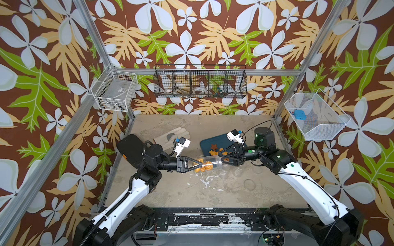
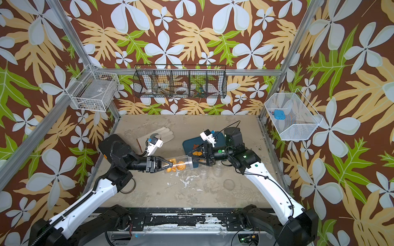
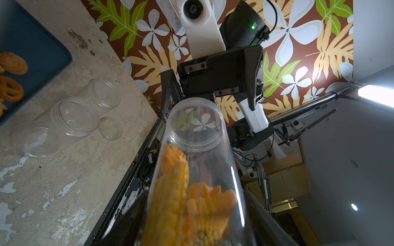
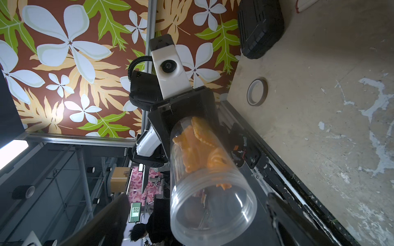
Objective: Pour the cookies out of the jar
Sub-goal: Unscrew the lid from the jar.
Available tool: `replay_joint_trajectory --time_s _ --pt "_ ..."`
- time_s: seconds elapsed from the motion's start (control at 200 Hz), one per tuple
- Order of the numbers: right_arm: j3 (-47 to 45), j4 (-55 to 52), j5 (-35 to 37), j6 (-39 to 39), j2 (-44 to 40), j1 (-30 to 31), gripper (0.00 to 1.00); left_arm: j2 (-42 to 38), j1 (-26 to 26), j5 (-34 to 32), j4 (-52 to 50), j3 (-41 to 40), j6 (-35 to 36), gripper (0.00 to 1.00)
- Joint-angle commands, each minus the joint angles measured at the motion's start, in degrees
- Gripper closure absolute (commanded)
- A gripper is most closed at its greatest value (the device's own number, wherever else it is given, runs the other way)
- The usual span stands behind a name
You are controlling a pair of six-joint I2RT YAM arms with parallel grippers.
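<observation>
In both top views, pinching the jar (image 1: 213,163) by its closed end with the left tool (image 1: 198,167), just beside the blue tray (image 1: 206,143); carrying cookies (image 1: 205,167) inside, with more on the tray. Spreading the right tool (image 1: 220,158) wide at the mouth. From the left wrist, peering past piled cookies. From the right wrist, straddling the mouth with both fingers (image 4: 294,223), touching neither side.

Jar (image 2: 186,159) of cookies (image 2: 181,167) between left claw (image 2: 170,164) and right claw (image 2: 191,161)

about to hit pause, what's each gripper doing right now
left gripper: closed on the jar, cookies inside
right gripper: open, jaws spread around the jar's other end, not gripping it
</observation>
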Motion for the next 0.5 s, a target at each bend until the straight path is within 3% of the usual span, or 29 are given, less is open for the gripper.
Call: replay_joint_trajectory --time_s 0.0,0.495 --pt "-0.67 1.87 -2.09 1.05 -0.30 0.31 0.04 -0.66 0.25 1.46 3.87 -0.12 -1.15 0.49" --pt "-1.75 4.61 -4.04 3.88 -0.78 3.16 0.17 -1.50 0.87 1.39 3.07 -0.70 -0.88 0.50"
